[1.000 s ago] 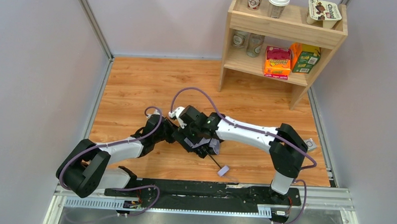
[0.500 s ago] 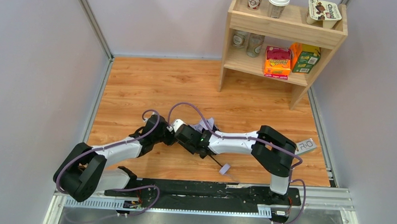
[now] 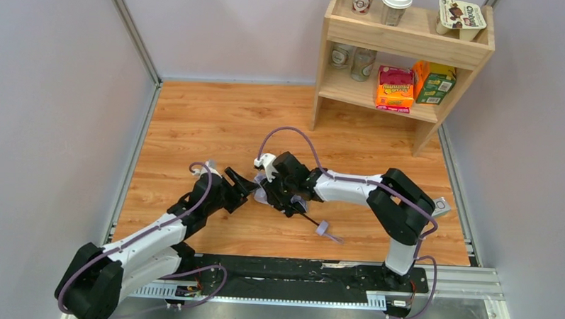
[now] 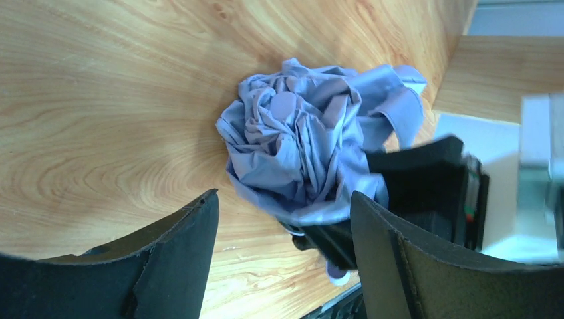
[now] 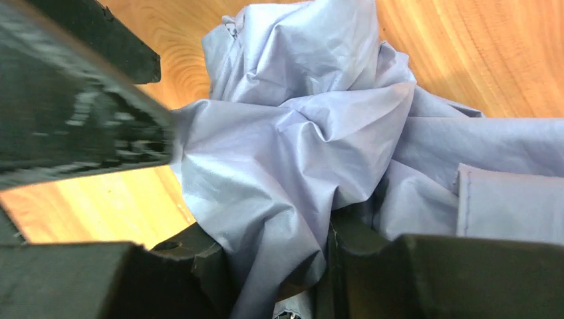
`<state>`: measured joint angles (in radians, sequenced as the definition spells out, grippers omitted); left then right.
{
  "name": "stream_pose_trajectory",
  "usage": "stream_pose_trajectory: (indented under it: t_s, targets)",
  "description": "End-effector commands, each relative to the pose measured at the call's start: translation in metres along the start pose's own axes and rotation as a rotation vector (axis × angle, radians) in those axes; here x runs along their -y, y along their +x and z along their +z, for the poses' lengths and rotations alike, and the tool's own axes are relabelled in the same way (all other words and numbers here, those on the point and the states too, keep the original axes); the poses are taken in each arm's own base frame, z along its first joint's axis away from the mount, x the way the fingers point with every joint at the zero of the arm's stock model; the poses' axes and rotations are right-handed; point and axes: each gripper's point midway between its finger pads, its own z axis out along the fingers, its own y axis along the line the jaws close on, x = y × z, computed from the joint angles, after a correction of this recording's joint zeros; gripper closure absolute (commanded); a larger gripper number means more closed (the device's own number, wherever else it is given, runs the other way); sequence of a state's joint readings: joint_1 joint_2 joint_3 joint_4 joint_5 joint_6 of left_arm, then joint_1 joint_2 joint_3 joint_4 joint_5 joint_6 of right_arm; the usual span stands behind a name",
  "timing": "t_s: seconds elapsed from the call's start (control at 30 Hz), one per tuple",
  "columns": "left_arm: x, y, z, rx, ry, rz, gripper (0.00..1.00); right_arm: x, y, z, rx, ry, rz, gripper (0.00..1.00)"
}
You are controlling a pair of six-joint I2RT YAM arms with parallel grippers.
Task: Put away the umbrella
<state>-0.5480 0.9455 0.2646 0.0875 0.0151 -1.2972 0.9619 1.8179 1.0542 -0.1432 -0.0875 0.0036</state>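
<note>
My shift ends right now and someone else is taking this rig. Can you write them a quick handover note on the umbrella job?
Left gripper: fingers open, holding nothing, facing the umbrella and its bunched canopy.
Right gripper: fingers closed on the canopy fabric.
The umbrella lies collapsed but loosely crumpled on the table, black shaft pointing toward the arm bases.
Done: canopy gathered.
Left: tidy it, then stow it.
</note>
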Motion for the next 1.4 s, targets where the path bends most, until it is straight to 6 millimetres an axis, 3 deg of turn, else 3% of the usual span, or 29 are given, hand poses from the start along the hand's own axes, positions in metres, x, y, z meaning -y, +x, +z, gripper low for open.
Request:
stream_pose_trajectory:
  t_s: [0.0,0.17,0.37,0.47,0.73,0.83,0.9,0.93,1.07,1.1,1.17,1.37]
  targets:
    - [-0.001,-0.003,-0.01,0.034,0.057,0.082,0.22,-0.024,0.072,0.002,-0.224,-0.303,0.164,1.0]
    - [0.003,-0.001,-0.007,0.04,0.121,0.083,0.21,-0.033,0.063,-0.003,-0.229,-0.465,0.241,1.0]
    - [0.037,-0.004,0.006,0.041,0.25,0.104,0.21,-0.033,0.058,-0.004,-0.23,-0.553,0.305,1.0]
    - [0.034,-0.002,0.02,0.03,0.231,0.086,0.21,-0.034,0.053,-0.004,-0.231,-0.606,0.325,1.0]
    - [-0.003,-0.005,0.047,0.071,0.082,0.061,0.2,-0.038,0.044,-0.008,-0.223,-0.698,0.348,1.0]
    - [-0.018,-0.005,0.053,0.089,0.056,0.046,0.34,-0.041,0.043,-0.008,-0.231,-0.723,0.354,1.0]
    - [-0.02,-0.005,0.055,0.099,0.067,0.041,0.48,-0.042,0.043,-0.009,-0.235,-0.735,0.356,1.0]
    - [-0.018,-0.005,0.056,0.1,0.078,0.044,0.61,-0.042,0.042,-0.011,-0.236,-0.734,0.358,1.0]
    - [-0.022,-0.006,0.054,0.109,0.073,0.045,0.85,-0.038,0.036,-0.018,-0.234,-0.678,0.363,0.99]
    - [-0.023,-0.006,0.053,0.111,0.074,0.047,0.9,-0.033,0.034,-0.018,-0.237,-0.631,0.372,0.91]
    - [-0.025,-0.005,0.051,0.108,0.066,0.045,0.99,-0.024,0.031,-0.022,-0.235,-0.543,0.379,0.84]
    - [-0.035,0.0,0.045,0.083,0.016,0.013,1.0,-0.004,0.012,-0.045,-0.191,-0.308,0.36,0.4]
